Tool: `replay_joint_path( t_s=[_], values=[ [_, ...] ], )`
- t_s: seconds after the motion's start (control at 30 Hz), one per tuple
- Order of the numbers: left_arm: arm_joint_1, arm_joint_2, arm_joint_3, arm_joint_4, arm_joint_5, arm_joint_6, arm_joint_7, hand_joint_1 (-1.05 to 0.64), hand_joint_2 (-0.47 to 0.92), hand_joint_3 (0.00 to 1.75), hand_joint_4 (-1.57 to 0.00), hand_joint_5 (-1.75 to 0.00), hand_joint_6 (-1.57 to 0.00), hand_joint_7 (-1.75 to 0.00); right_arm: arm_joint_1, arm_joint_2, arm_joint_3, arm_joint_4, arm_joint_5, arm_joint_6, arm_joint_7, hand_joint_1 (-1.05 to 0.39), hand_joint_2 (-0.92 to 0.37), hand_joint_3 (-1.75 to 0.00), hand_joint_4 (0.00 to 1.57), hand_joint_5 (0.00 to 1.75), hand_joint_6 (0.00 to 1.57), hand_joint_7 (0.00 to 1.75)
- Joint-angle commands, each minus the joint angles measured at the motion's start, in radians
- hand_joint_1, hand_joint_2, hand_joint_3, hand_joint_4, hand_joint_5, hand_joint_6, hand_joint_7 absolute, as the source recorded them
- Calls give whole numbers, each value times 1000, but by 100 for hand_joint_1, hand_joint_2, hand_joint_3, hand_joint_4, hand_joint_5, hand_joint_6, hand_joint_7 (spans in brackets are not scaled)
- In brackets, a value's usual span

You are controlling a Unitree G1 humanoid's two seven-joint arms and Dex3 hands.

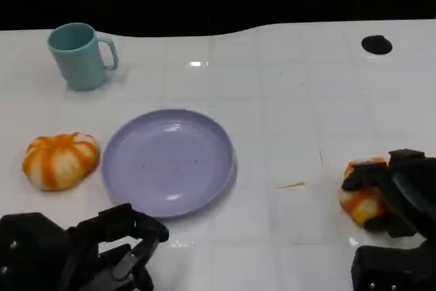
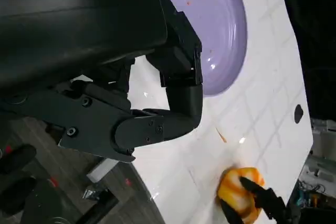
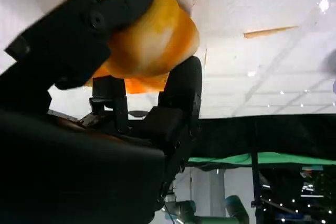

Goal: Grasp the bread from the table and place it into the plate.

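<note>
Held bread: the bread (image 1: 361,195) sat right of the plate (image 1: 169,161), well apart.
Right hand (image 1: 398,192): fingers (image 3: 126,3) wrapped the bread.
Left hand (image 1: 102,250): fingers curled, empty.

a white tiled table (image 1: 293,120) with a small black hole (image 1: 377,45) near its far right corner; darkness beyond its far edge; a grey wood-look floor (image 2: 47,182) below.

The right hand (image 1: 392,192) wraps its black fingers (image 3: 118,6) around a bread roll (image 1: 360,199) at the table's near right, while the left hand (image 1: 112,247) hovers low with its fingers curled in, holding nothing.
</note>
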Motion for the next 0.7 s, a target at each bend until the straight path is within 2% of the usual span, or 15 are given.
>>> replay_joint_path(
  t_s=[0.03,0.27,0.4,0.5,0.7],
  values=[
    [5,10,2,-9,5,-13,1,-45,92,49,-64,-169,-65,-126,-11,-16,-8,13,23,-29,-44,-5,-33,-101,94,175,88,143],
    [-2,8,0,-8,3,-5,5,-46,92,48,-65,-169,-65,-126,-28,-16,-9,26,33,-84,-103,-1,-26,-121,97,175,92,139],
    [-2,10,-3,-6,14,-9,10,-45,92,48,-65,-168,-66,-125,-37,-5,-11,1,36,-71,-92,-2,-25,-125,96,175,91,136],
    [-2,6,0,-7,8,-1,10,-44,92,48,-65,-167,-66,-125,-45,3,-9,-18,37,-70,-94,-2,-21,-127,98,175,97,123],
    [0,4,2,-12,-2,1,5,-44,92,48,-64,-171,-64,-126,-61,21,-5,-49,54,-99,-97,-3,-18,-131,99,175,97,130]
  ],
)
